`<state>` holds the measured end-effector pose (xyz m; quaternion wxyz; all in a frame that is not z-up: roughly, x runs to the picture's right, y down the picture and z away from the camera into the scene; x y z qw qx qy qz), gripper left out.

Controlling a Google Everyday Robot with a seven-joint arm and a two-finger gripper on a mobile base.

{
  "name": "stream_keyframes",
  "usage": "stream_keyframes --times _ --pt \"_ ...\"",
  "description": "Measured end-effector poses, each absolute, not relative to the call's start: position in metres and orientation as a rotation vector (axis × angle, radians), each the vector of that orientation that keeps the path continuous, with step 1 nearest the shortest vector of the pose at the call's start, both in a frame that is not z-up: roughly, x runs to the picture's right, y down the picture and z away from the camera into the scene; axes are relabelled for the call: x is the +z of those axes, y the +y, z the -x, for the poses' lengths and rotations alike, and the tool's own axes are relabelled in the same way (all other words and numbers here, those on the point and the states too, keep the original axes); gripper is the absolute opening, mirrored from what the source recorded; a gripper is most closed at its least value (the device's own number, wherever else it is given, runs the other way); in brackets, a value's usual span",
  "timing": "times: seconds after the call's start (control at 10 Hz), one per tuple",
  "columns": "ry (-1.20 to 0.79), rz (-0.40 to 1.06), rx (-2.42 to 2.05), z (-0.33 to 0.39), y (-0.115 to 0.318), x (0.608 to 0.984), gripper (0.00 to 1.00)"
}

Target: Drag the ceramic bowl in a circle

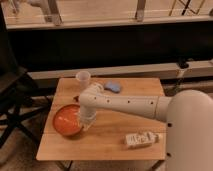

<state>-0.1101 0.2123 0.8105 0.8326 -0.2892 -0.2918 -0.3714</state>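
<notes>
The ceramic bowl (66, 120) is a round, shallow, glossy orange bowl on the left part of the wooden table (115, 125), near its left edge. My white arm reaches in from the right across the table. My gripper (86, 123) points down at the bowl's right rim and touches it there. The gripper hides part of that rim.
A small translucent whitish cup (83, 78) stands at the table's back left. A blue object (113, 87) lies beside it at the back. A white packet (142, 139) lies at the front right. A dark folding chair (12, 100) stands left of the table.
</notes>
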Motion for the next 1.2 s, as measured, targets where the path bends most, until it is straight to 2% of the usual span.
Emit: stream_keyframes --times 0.6,0.9,1.2 --pt "-0.613 0.619 -0.832 0.129 0.212 0.802 0.0" --pt "-0.613 0.614 -0.821 0.124 0.203 0.809 0.0" --pt "-0.618 0.621 -0.816 0.128 0.214 0.805 0.0"
